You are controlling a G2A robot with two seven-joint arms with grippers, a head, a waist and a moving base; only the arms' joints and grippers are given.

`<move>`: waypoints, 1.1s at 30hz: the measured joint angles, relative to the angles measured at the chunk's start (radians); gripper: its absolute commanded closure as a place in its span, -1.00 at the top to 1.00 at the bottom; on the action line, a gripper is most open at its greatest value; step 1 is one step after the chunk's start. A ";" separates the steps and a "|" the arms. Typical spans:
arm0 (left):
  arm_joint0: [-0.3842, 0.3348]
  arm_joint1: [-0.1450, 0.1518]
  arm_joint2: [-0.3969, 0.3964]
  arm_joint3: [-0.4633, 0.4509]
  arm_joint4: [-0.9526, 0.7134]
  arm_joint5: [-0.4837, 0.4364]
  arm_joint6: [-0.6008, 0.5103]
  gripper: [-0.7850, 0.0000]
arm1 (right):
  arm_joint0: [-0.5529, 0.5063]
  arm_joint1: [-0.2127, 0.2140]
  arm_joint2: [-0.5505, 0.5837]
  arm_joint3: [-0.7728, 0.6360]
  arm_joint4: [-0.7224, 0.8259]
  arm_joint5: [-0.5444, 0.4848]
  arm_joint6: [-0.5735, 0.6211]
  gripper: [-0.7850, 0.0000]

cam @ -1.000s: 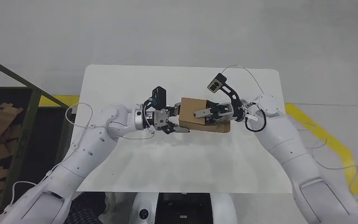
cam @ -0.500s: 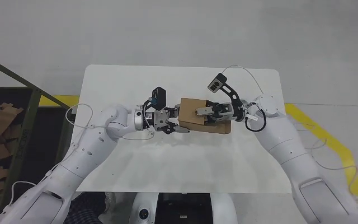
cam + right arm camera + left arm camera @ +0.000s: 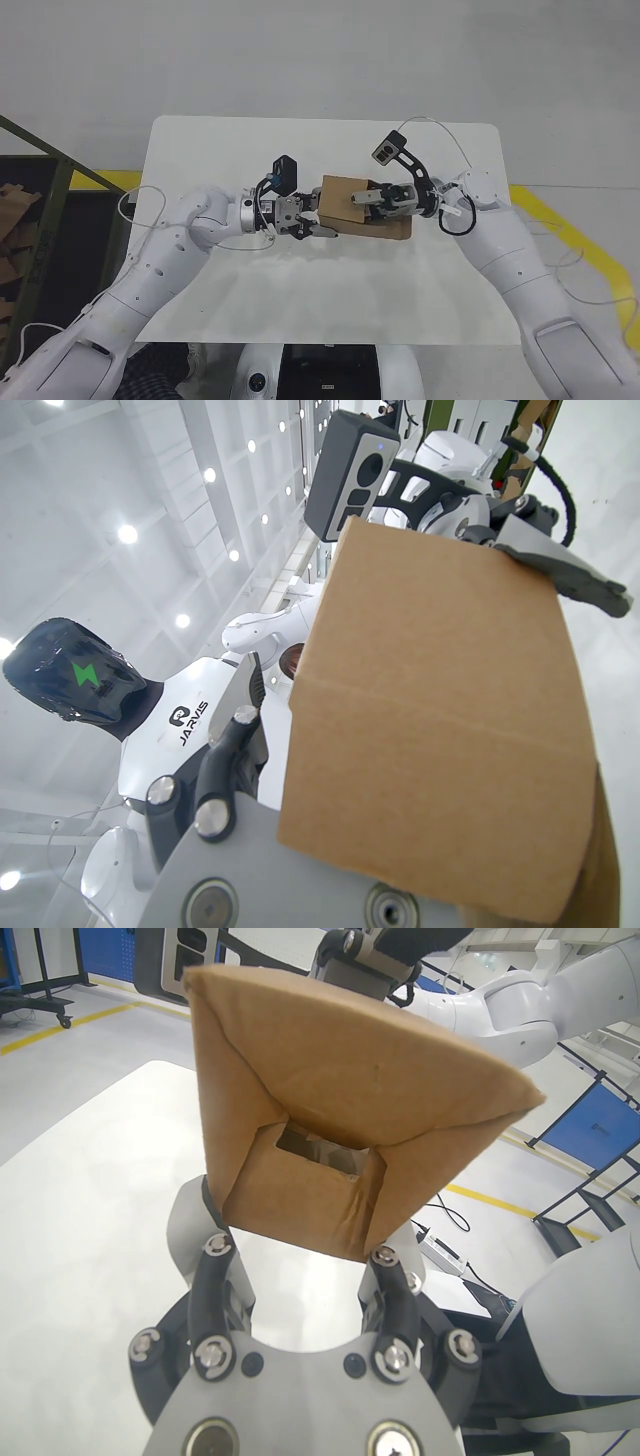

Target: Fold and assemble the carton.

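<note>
The carton (image 3: 338, 189) is gripped by the left end effector, end flaps (image 3: 300, 1208) folded, central gap unclosed, right end effector released.

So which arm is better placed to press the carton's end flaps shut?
Probably right: its end effector is open, while the left end effector holds the carton.

Left arm in from 8 o'clock, elbow bent, left hand (image 3: 320, 215) clamped on carton, right arm in from 4 o'clock, right hand (image 3: 360, 200) with fingers partly open, hands facing each other at mid-bench (image 3: 200, 150).
</note>
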 measured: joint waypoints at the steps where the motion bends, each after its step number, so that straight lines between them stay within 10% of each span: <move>1: 0.000 0.000 0.001 -0.001 -0.003 0.000 -0.005 -0.08 | -0.001 0.000 0.000 -0.002 -0.002 0.000 0.000 -0.20; 22: 0.001 0.006 0.011 -0.024 -0.086 0.000 -0.089 -0.22 | 0.014 -0.046 -0.033 0.039 -0.012 0.000 0.000 -0.21; 33: 0.001 0.007 0.004 -0.011 -0.127 0.000 -0.111 -0.32 | -0.010 -0.021 0.041 0.024 -0.059 0.000 0.000 0.45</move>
